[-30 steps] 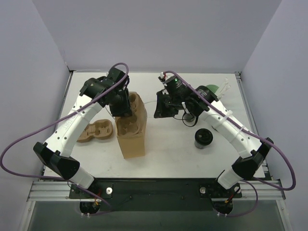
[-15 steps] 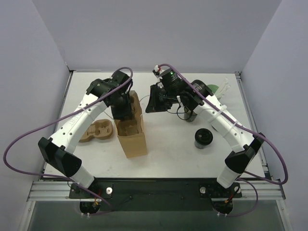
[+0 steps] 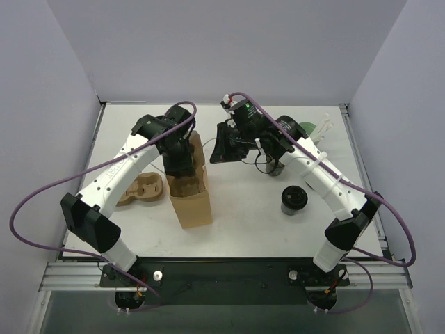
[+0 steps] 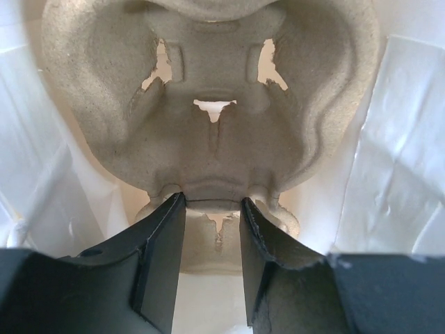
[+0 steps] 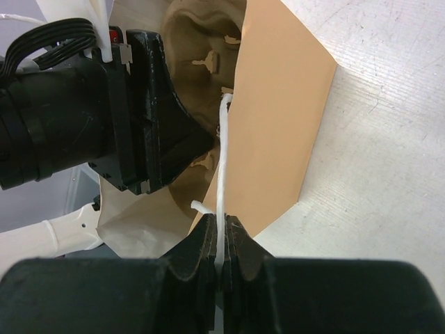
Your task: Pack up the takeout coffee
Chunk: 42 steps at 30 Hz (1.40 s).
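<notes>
A: Where's the takeout coffee [image 3: 294, 200]?
B: Upright on the table [image 3: 243, 223], well right of the paper bag [image 3: 191, 205].
A: Pincers?
B: left gripper [image 4: 212, 203] inside the bag, clamped on the pulp tray [image 4: 208, 139]. right gripper [image 5: 221, 240] pinches the bag's white handle [image 5: 222, 160].

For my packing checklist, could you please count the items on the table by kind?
Paper bag: 1
Pulp trays: 2, one loose, one inside the bag
Dark lidded cup: 1
Green cup with white sticks: 1
Total: 5 in clear view
</notes>
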{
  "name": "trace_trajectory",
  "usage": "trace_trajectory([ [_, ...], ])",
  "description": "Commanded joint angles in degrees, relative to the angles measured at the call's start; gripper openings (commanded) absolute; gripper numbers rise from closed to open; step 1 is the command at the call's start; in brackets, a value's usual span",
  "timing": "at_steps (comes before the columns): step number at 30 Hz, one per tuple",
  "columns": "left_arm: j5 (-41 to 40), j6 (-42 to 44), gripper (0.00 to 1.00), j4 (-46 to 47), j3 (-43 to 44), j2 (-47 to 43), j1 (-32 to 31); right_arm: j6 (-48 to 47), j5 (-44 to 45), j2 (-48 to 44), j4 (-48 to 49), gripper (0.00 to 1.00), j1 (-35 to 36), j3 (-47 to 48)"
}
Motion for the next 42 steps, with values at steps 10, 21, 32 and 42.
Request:
trace_trajectory([
  [10, 0.55, 1.97, 0.55, -13.03, 5.68, -0.24, -0.27, 0.76, 1.20, -1.06, 0.66, 0.00, -0.39, -1.83],
  [21, 1.52, 3.20, 0.57, -13.03, 8.12, -0.95, 0.08, 0.94, 1.64, -1.42, 0.57, 0.00, -0.56, -2.27],
  [32, 5.74, 8.82, 0.57, -12.68, 27.99, 3.35, 3.42, 1.73, 1.64, -3.17, 0.39, 0.00, -1.96, -3.85],
  [42, 19.76, 16.81, 0.86, -3.74, 35.31, 1.35, 18.17, -5.65, -4.24, -1.25, -0.04, 0.07, -4.16, 0.89],
])
